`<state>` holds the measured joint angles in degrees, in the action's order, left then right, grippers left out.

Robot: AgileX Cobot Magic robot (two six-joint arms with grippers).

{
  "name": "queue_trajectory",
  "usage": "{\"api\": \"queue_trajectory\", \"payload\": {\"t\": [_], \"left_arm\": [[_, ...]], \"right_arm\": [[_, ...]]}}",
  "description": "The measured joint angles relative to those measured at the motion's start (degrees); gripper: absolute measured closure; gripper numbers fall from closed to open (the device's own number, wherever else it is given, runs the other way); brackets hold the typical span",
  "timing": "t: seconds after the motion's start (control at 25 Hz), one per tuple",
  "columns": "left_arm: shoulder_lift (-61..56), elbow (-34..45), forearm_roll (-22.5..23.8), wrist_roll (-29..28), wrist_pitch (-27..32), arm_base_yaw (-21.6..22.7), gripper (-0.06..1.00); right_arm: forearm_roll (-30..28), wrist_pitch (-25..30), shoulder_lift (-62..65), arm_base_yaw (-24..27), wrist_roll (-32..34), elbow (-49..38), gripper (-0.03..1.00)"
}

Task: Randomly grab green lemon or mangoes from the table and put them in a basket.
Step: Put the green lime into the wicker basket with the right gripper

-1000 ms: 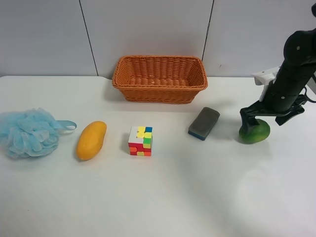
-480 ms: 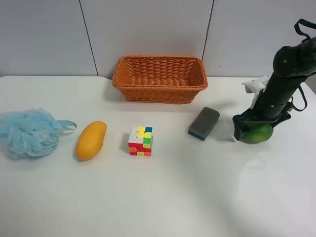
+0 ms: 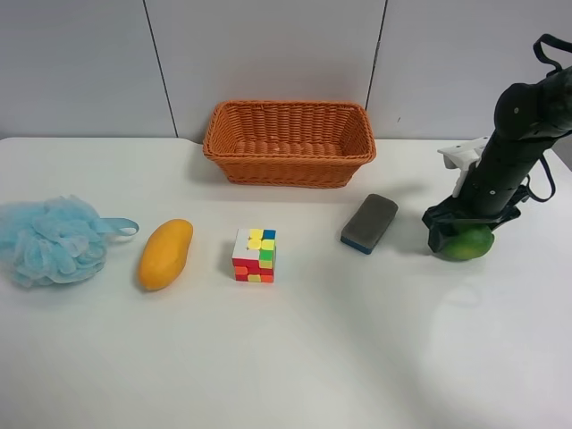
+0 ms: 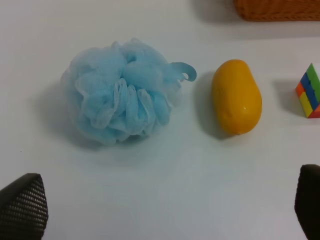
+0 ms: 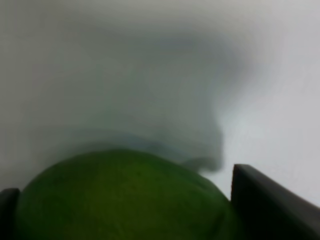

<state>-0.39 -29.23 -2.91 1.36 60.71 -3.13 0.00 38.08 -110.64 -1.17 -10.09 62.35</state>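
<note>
Holding the moment against the second before it, the white surface (image 3: 357,357) and the wicker basket (image 3: 288,170) at its far edge lay as they had, the basket empty as far as the high view showed. What had changed was the right arm (image 3: 514,143), at that view's right. It had drawn more upright and shifted a little toward the basket's side, and the right end effector (image 3: 462,231), earlier perched over the fruit, had dropped around the green lemon (image 3: 466,245) and narrowed onto it. That suggested the grasp was made and that the lift and carry to the basket were what remained. The lemon had not left the surface yet. It sat in nearly the same spot, well apart from the basket. In the right wrist view the lemon (image 5: 125,200) filled the gap, with the dark fingers (image 5: 265,200) pressed at either side, clenched about as far as the fruit allowed. The left end effector (image 4: 165,200) hung released and wide, its tips at the frame's corners, touching nothing. Below it lay the blue bath puff (image 3: 52,239), then the mango (image 3: 165,254) just beside it, untouched. Smaller things, the board eraser (image 3: 368,222) and the puzzle cube (image 3: 255,255), had not moved.
</note>
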Motion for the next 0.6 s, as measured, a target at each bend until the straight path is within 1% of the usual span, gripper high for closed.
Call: {"api": "queue_trajectory", "payload": {"t": [0.08, 0.28, 0.36, 0.48, 0.6], "left_arm": [[0.0, 0.0, 0.0, 0.0, 0.0, 0.0, -0.05], [0.0, 0.0, 0.0, 0.0, 0.0, 0.0, -0.05], [0.0, 0.0, 0.0, 0.0, 0.0, 0.0, -0.05], [0.0, 0.0, 0.0, 0.0, 0.0, 0.0, -0.05], [0.0, 0.0, 0.0, 0.0, 0.0, 0.0, -0.05]], "right_arm": [[1.3, 2.0, 0.8, 0.0, 0.0, 0.4, 0.18], [5.4, 10.2, 5.4, 0.0, 0.0, 4.7, 0.18], [6.6, 14.8, 6.9, 0.0, 0.1, 7.7, 0.18], [7.1, 21.1, 8.3, -0.9, 0.1, 12.9, 0.18], [6.8, 24.9, 8.6, -3.6, 0.3, 19.0, 0.18]]}}
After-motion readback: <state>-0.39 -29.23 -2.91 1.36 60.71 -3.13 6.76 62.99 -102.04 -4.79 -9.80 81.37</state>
